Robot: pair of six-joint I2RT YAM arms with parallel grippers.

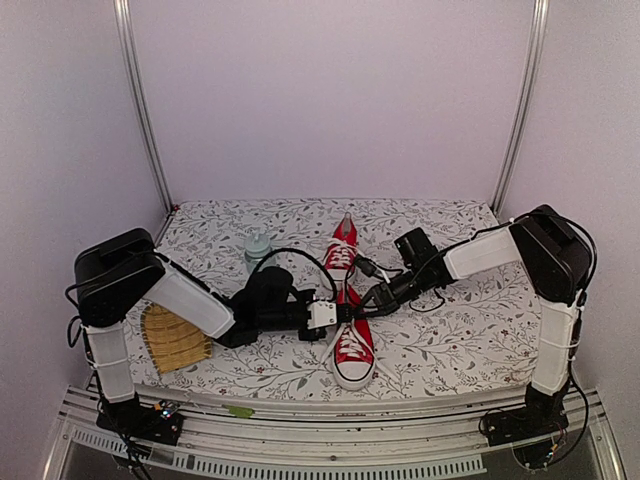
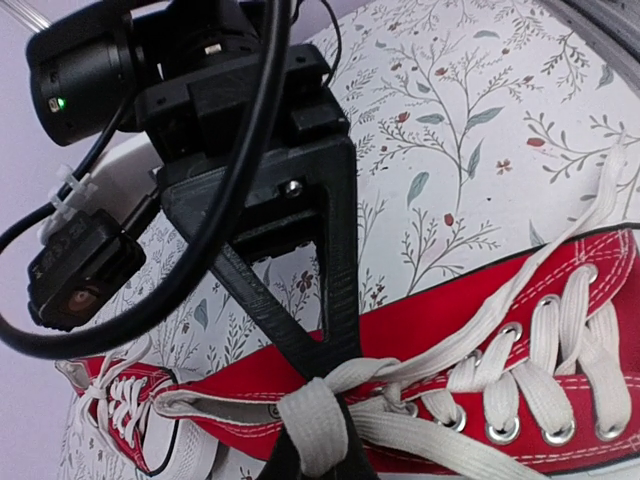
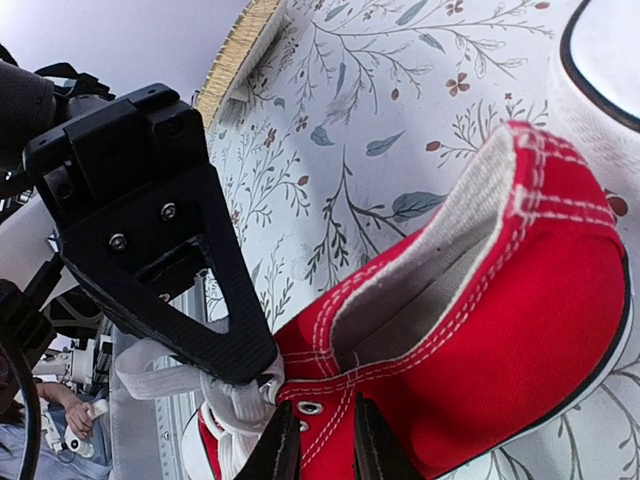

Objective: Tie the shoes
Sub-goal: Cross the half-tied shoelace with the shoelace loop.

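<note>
Two red shoes lie toe to heel on the floral tabletop (image 1: 455,335): the near shoe (image 1: 354,352) and the far shoe (image 1: 342,247). Both grippers meet over the near shoe's opening. My left gripper (image 1: 330,313) (image 2: 320,455) is shut, with a loop of white lace (image 2: 314,420) wrapped round its tips above the top eyelets. In the right wrist view its black finger (image 3: 190,260) presses on the bunched lace (image 3: 232,398). My right gripper (image 1: 368,298) (image 3: 323,402) has its fingers a little apart over the red canvas (image 3: 520,300) by an eyelet, with nothing between them.
A tan woven mat (image 1: 172,338) lies at the near left under the left arm. A small pale bottle (image 1: 258,247) stands behind the left forearm. Metal frame posts (image 1: 140,110) rise at both back corners, and white walls close in the table.
</note>
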